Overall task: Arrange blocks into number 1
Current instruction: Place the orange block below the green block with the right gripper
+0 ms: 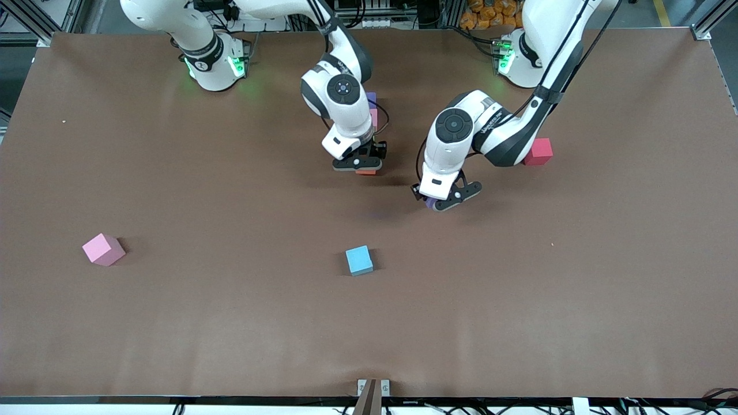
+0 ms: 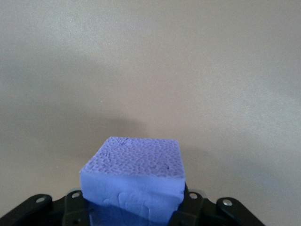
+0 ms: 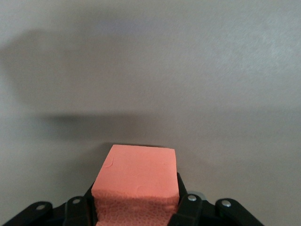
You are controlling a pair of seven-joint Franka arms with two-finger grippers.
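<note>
My right gripper (image 1: 361, 166) is shut on an orange block (image 1: 366, 171) (image 3: 135, 181), held low over the middle of the table. A purple block (image 1: 371, 97) and a pink block (image 1: 374, 118) lie in a line just farther from the front camera, partly hidden by that arm. My left gripper (image 1: 445, 200) is shut on a second purple block (image 1: 430, 203) (image 2: 134, 176) and holds it above bare table, beside the orange one toward the left arm's end. Loose on the table lie a light blue block (image 1: 359, 260), another pink block (image 1: 102, 249) and a red block (image 1: 538, 151).
The brown table (image 1: 576, 288) stretches wide around the blocks. Both robot bases (image 1: 216, 63) stand along its edge farthest from the front camera. A small bracket (image 1: 373, 387) sits at the nearest edge.
</note>
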